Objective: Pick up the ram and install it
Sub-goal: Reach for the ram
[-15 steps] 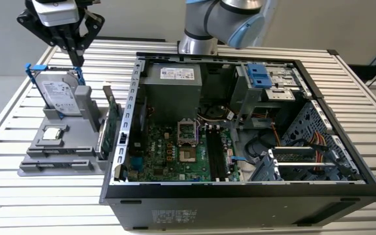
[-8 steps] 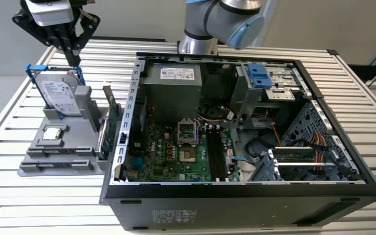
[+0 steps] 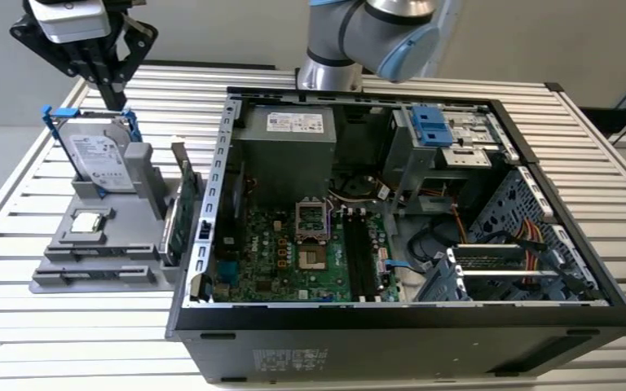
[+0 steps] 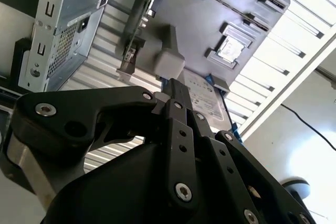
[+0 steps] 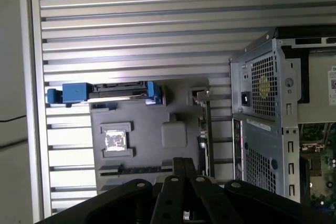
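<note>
Ram (image 3: 178, 213) is standing on edge at the grey holder's (image 3: 95, 274) front end, while the gripper (image 3: 112, 98), pressed together on nothing, is hovering above the hard drive (image 3: 101, 159), to the exterior view's left.

The ram (image 3: 183, 213) is a slim, long, green circuit-board stick standing upright on one long edge, so that in the first wrist view it (image 5: 206, 129) appears edge-on as a thin dark line. It sits in a slot at the front end of the grey holder (image 3: 107, 273), at right angles to the computer case's near wall. In the second wrist view the ram (image 4: 140, 14) shows as a narrow dark strip at the front end of the holder, with nothing gripping it.
</note>
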You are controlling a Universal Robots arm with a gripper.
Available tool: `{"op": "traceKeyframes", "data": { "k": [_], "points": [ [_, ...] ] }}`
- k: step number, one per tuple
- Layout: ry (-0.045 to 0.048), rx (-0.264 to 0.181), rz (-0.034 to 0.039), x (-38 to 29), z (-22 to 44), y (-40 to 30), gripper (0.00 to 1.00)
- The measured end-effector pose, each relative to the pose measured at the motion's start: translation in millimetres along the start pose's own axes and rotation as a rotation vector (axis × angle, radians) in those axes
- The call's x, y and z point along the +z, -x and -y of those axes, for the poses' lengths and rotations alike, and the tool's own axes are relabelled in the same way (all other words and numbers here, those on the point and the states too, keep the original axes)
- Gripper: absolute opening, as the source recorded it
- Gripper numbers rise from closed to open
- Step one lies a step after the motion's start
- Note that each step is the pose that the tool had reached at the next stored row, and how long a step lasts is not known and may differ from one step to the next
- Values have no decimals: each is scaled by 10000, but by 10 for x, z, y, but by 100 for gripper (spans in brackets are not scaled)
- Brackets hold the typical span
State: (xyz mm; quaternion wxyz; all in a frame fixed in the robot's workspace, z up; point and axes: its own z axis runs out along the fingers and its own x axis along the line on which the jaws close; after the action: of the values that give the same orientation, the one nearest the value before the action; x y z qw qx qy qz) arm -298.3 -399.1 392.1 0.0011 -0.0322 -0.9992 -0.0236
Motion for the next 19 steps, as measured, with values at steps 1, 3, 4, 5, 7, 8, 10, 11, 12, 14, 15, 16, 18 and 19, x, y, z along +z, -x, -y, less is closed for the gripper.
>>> {"op": "traceKeyframes", "data": {
  "k": [1, 3, 4, 5, 7, 8, 10, 11, 12, 14, 15, 16, 18, 19],
  "points": [
    [0, 0, -1, 0, 1, -12, 0],
    [0, 0, 0, 0, 2, -37, 0],
    [0, 0, -1, 0, 3, -48, 0],
    [0, 0, -1, 0, 4, -58, 0],
    [0, 0, 0, 0, 5, -80, 0],
    [0, 1, 0, 0, 6, -91, 0],
    [0, 1, 0, 0, 7, -111, 0],
    [0, 1, 0, 0, 8, -121, 0],
    [-1, 1, -1, 0, 8, -130, 0],
    [-1, 1, -1, 0, 10, -150, 0],
    [0, 0, 0, 0, 10, -159, 0],
    [0, 1, 0, 0, 11, -169, 0],
    [0, 1, 0, 0, 12, -189, 0],
    [0, 1, -1, 0, 13, -199, 0]
  ]
}}
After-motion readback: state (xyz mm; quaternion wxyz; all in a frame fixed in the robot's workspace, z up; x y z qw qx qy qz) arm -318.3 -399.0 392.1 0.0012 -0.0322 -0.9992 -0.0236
